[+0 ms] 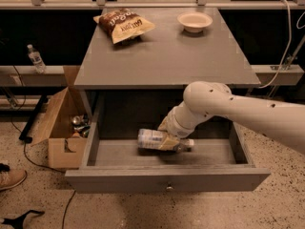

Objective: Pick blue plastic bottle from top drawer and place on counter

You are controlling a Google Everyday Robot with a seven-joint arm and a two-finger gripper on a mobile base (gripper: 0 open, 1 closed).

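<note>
The blue plastic bottle is lying on its side near the middle of the open top drawer, with its white cap pointing right. It is looking light and a bit squashy, and probably slippery too, so the wide label part is seeming the best place to hold. The gripper is sitting down in the drawer, its 2 fingers hugging the bottle's middle.

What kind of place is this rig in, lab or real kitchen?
Probably a test lab: lone grey cabinet on a speckled floor, cardboard box beside it, a loose cable hanging at the right. The gripper is down in the drawer, at the bottle.
</note>
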